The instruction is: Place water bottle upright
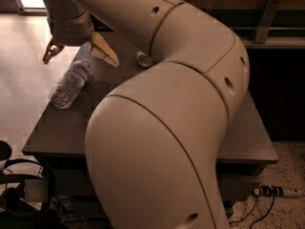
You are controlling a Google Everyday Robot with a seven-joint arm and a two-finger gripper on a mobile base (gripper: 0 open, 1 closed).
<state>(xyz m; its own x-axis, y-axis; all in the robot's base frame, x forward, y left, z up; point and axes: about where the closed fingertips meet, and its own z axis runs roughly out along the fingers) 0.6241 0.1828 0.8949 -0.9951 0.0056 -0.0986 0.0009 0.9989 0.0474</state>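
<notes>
The water bottle (70,83) is clear ribbed plastic with a white-blue-red label band. It lies on its side near the left edge of the dark grey table (248,142). Its cap end points up toward the gripper. My gripper (78,54) hangs just above the bottle's upper end, with one dark finger at the left and one pale yellow finger at the right. The fingers are spread apart and hold nothing. My large beige arm fills the middle of the view and hides much of the table.
A short silver metal can (143,58) stands on the table behind the arm. Pale floor lies to the left of the table. Cables and a power strip (269,191) lie on the floor at lower right. Dark gear sits at lower left.
</notes>
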